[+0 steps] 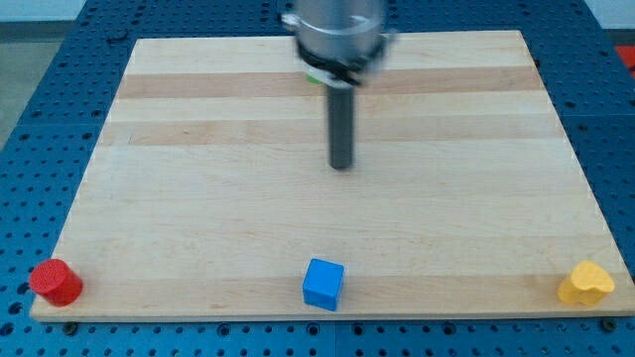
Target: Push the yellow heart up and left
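The yellow heart lies at the board's bottom right corner. My tip rests on the board a little above its middle, far up and left of the heart and apart from every block. A blue cube sits at the bottom edge, below my tip. A red cylinder sits at the bottom left corner. A sliver of green shows behind the arm's head near the view's top; its shape is hidden.
The wooden board lies on a blue perforated table. The arm's grey head hangs over the board's top middle.
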